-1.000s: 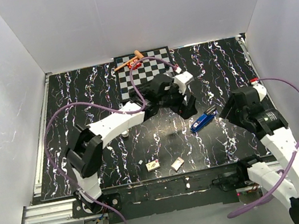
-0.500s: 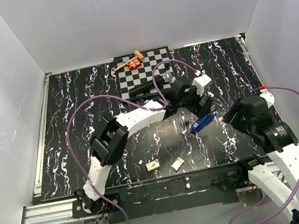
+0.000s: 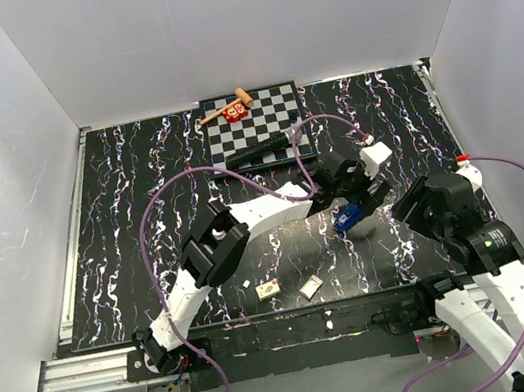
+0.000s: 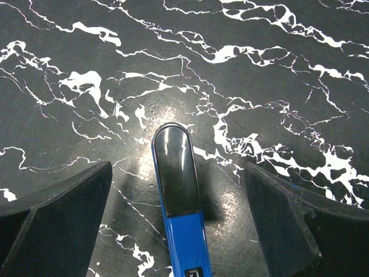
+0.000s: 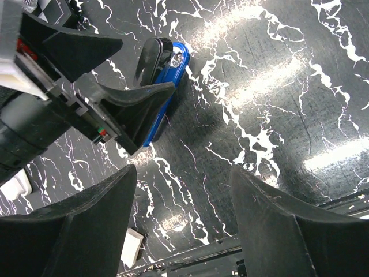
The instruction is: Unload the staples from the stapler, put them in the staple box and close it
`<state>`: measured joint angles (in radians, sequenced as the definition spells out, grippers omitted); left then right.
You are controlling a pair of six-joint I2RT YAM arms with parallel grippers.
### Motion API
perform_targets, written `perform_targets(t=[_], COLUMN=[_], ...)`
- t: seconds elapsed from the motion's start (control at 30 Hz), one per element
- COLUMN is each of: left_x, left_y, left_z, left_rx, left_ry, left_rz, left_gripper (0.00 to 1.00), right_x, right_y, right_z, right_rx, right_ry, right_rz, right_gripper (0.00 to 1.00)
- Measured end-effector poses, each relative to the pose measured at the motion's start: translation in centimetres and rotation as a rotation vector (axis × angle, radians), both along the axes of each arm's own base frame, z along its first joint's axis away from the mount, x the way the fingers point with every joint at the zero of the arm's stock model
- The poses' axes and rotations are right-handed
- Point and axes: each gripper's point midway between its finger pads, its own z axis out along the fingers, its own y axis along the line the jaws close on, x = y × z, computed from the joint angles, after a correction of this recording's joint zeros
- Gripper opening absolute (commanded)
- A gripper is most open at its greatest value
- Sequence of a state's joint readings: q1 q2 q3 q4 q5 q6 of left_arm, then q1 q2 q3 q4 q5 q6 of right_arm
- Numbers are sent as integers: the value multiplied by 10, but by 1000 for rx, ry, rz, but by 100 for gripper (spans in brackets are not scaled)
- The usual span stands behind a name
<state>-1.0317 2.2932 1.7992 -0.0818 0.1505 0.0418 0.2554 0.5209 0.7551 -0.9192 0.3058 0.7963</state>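
Note:
The blue stapler (image 3: 348, 218) with a black end lies flat on the black marbled table, right of centre. My left gripper (image 3: 358, 201) hangs just over it, open. In the left wrist view the stapler (image 4: 177, 173) runs lengthwise between the two spread fingers (image 4: 57, 213), touching neither, with its black end pointing away. My right gripper (image 3: 413, 202) is open and empty, a short way right of the stapler. In the right wrist view the stapler (image 5: 165, 57) shows beyond my left gripper's fingers (image 5: 135, 109), and the right gripper (image 5: 183, 173) holds nothing.
A checkerboard mat (image 3: 254, 121) lies at the back centre with a black microphone (image 3: 259, 151) on its near edge and a small wooden mallet and red item (image 3: 232, 110) at its far edge. Two small cards (image 3: 268, 288) (image 3: 310, 288) lie near the front edge.
My left arm has reached right and forward from beside the checkerboard to over the stapler, so its open jaws now straddle it. The right arm has shifted slightly.

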Motion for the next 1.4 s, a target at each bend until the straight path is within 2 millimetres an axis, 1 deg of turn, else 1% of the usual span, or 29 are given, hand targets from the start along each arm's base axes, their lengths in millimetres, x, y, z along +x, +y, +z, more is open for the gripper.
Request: perform_targets(t=[0.07,0.27,0.37,0.53,0.7,0.77,0.8,0.87,0.97,1.03,1.13,1.17,1.2,1.3,1.33,1.37,1.4], left_x=[1,1,4,8,9,9,9,9,10,11,10,9,9,7,7,7,7], left_y=[-1,-2,0,0,0,-1,-1,-1,-4,-6,-6,-5,-5,-3,-3,-4,-4], left_z=[-4,-23,-27,-27,-27,-26,-26,-25,-26,-30,-41,-49,-51,-58,-57,-57,-57], left_rx=[6,41,54,62,64,62,61,60,56,57,70,82,84,99,98,96,95], left_ry=[-6,-7,-19,-43,-51,-51,-52,-52,-54,-51,-39,-30,-27,-14,-11,-11,-15], left_rz=[5,11,25,47,52,52,52,53,51,52,49,46,46,46,47,45,45], left_gripper=[98,98,98,90,84,82,79,75,73,70,64,61,58,39,35,34,31], right_x=[0,-1,-2,-2,-4,-4,-4,-4,-5,-5,-5,-5,-5,-5,-5,-5,-5], right_y=[0,3,3,5,7,8,9,9,10,11,12,12,12,12,12,12,12], right_z=[1,1,2,1,-7,-7,-7,-6,-6,-6,-6,-7,-7,-7,-7,-7,-7], right_rx=[0,6,9,16,21,23,26,29,33,35,38,38,39,39,39,39,39], right_ry=[-4,-6,-9,-11,10,10,9,6,7,7,8,8,8,5,5,5,5], right_rz=[5,20,24,33,45,48,50,53,58,60,64,64,64,64,64,64,65], right_gripper=[73,72,72,70,69,68,68,68,67,67,67,67,66,65,65,65,65])
